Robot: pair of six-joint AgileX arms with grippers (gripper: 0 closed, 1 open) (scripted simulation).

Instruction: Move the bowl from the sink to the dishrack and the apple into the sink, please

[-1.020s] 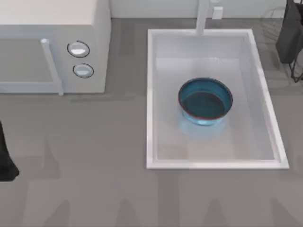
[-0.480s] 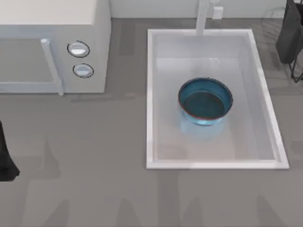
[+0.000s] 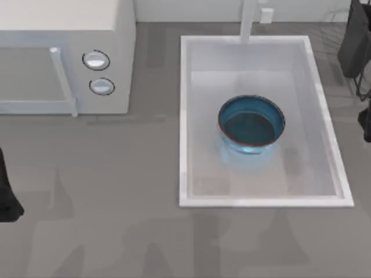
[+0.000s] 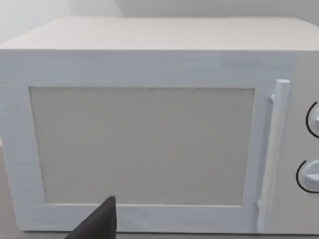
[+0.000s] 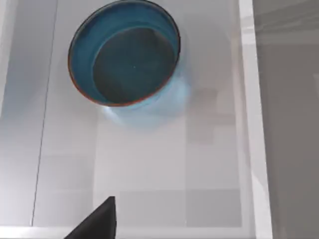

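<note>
Two arms are at the table's edges, finger state impossible to tell. Farther in, the bowl [image 3: 251, 124] is sitting upright mid-sink [image 3: 184, 121]; the right arm [image 3: 365, 124], nearer, is moving in from the right edge.

I see the bowl [image 3: 251, 124] in the sink [image 3: 185, 116] on the counter's [image 3: 116, 202] right; the microwave [image 3: 64, 58] sits left.

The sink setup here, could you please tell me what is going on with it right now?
Nothing is being held yet. The blue bowl sits upright in the white sink, untouched. The right arm is at the table's right edge beside the sink, its wrist camera looking down on the bowl. The left arm waits at the left edge, facing the microwave.
</note>
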